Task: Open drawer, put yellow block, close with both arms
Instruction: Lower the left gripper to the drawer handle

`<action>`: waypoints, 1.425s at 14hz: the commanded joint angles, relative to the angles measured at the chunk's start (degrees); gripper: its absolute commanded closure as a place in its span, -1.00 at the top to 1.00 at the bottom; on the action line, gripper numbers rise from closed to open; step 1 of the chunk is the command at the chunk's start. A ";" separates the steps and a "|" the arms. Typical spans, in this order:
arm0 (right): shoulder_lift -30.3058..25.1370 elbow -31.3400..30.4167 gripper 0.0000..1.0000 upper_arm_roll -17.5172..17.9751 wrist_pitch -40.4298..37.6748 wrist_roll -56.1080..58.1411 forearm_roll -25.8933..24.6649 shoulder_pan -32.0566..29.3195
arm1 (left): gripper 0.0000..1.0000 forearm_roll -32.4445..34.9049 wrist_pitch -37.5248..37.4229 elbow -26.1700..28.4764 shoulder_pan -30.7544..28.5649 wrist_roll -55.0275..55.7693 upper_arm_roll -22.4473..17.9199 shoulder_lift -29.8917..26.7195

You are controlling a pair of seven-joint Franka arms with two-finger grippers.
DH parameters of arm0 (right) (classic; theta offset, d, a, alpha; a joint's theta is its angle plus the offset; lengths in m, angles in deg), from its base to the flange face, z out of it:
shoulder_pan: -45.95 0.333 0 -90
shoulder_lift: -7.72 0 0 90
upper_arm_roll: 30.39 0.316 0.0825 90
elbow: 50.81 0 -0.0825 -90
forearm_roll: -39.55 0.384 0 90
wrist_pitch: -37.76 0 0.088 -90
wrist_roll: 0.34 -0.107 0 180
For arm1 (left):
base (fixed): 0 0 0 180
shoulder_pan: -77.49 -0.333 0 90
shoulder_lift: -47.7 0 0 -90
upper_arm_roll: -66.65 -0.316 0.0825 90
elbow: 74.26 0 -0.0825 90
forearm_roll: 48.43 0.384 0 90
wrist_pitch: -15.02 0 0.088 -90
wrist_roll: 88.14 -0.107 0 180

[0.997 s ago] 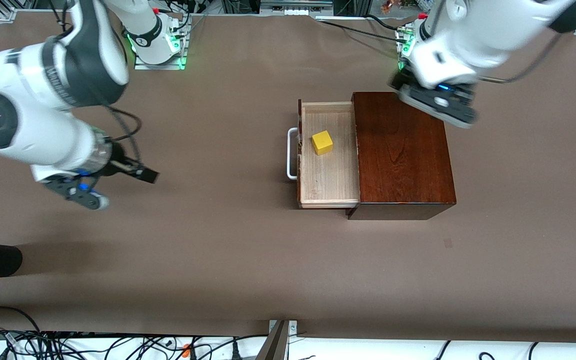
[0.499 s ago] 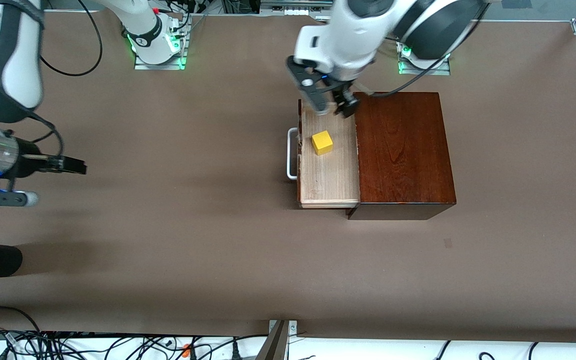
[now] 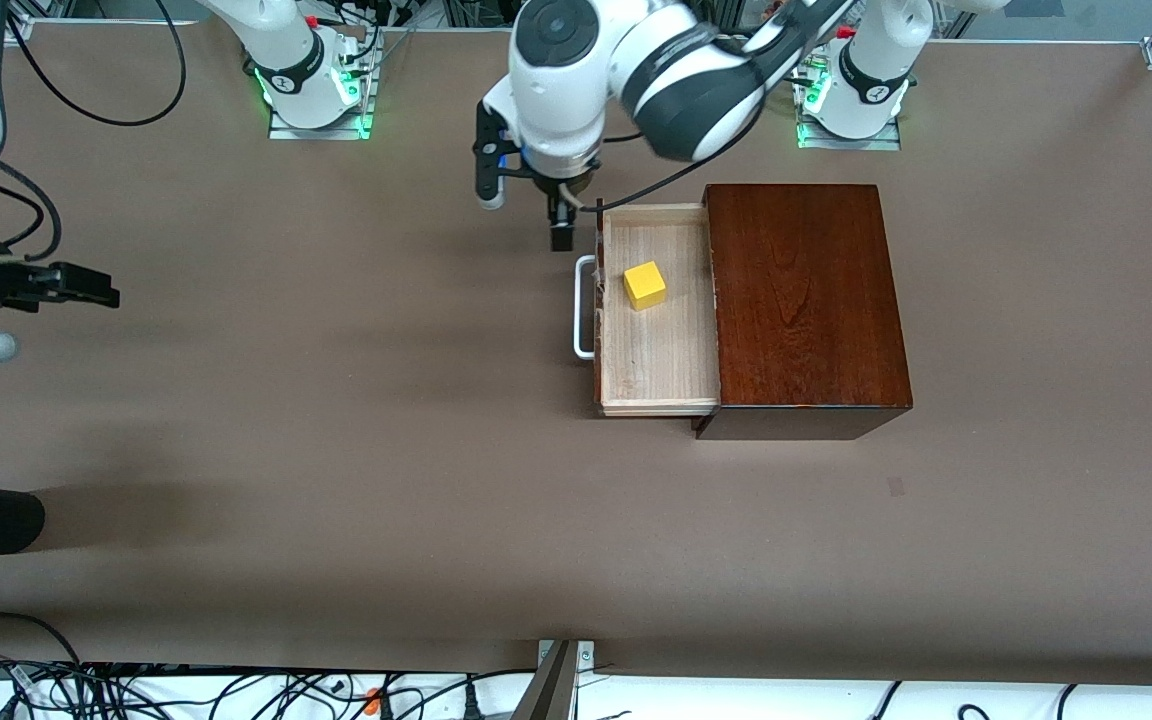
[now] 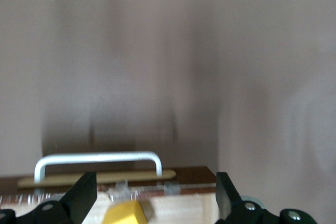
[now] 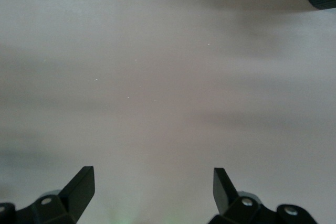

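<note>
At centre frame, the drawer (image 3: 658, 310) stands pulled out of the dark wooden box (image 3: 804, 300), the yellow block (image 3: 644, 285) resting inside its pale tray. The left gripper (image 3: 558, 215), fingers spread wide and holding nothing, hangs at upper centre beside the white handle (image 3: 584, 306). The right gripper (image 3: 86, 290), likewise wide open and empty, hovers over bare table at the frame's left edge.

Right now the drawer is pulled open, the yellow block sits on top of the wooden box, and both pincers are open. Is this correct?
One detail is wrong: the yellow block lies inside the open drawer, not on the wooden box, as the front view shows. The left pincer and right pincer are open.
</note>
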 commanded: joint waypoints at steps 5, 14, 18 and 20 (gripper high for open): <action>-12.39 -12.87 1.00 11.92 6.02 0.84 -3.01 -12.56 | 1.00 11.02 4.54 -3.38 2.67 -3.39 -1.03 10.25; -10.47 -5.66 1.00 11.66 -1.02 0.05 -3.71 -12.74 | 1.00 13.41 3.93 -2.50 2.49 -3.04 -5.08 10.43; -10.47 -5.75 1.00 11.57 -1.10 -0.31 -2.83 -12.74 | 1.00 13.41 -0.28 -2.41 2.14 -3.04 -4.99 9.99; -10.47 -6.01 1.00 11.48 -0.23 -0.22 -2.83 -12.83 | 1.00 13.41 -3.36 -2.41 2.05 -2.95 -5.08 9.64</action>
